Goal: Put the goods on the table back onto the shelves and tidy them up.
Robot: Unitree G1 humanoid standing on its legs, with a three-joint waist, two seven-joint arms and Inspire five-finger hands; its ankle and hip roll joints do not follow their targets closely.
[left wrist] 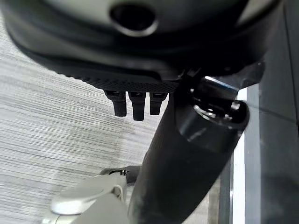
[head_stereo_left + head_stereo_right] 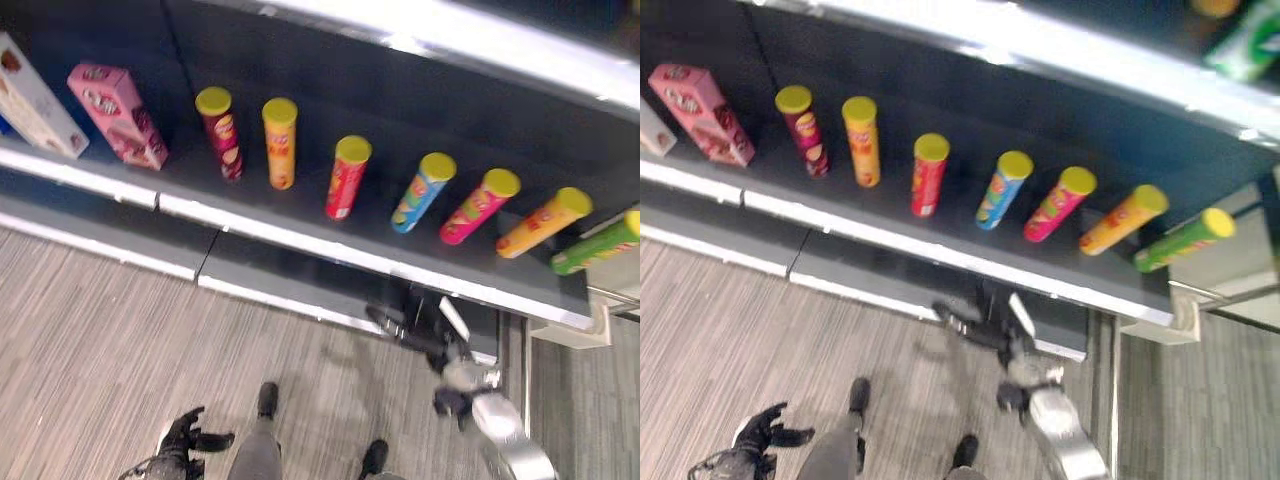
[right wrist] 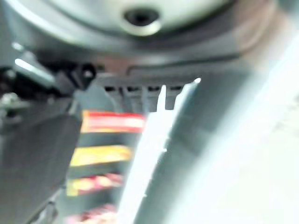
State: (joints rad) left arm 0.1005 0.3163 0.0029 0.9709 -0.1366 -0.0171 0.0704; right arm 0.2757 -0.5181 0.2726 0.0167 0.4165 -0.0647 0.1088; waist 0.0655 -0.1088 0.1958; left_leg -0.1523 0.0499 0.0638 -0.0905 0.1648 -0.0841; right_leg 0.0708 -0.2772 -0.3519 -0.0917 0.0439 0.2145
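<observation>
Several chip cans with yellow lids stand in a row on the dark shelf (image 2: pixel 300 238): a dark red can (image 2: pixel 220 132), an orange can (image 2: pixel 280 142), a red can (image 2: pixel 346 177), a blue can (image 2: pixel 422 192), a pink can (image 2: pixel 478 206), another orange can (image 2: pixel 543 222) and a green can (image 2: pixel 597 243). My right hand (image 2: pixel 420 332) hangs low in front of the shelf's front edge, below the blue can, open and holding nothing. The right wrist view shows blurred cans (image 3: pixel 112 122) past its fingers. My left hand (image 2: pixel 188 438) hangs low over the floor at the lower left, fingers relaxed and empty.
A pink box (image 2: pixel 117 114) and a white box (image 2: pixel 35 97) lean at the shelf's left end. A lower dark ledge (image 2: pixel 250 270) juts out under the shelf. A pale bracket (image 2: pixel 585 330) sits at the shelf's right end. Grey striped floor (image 2: pixel 90 330) lies in front.
</observation>
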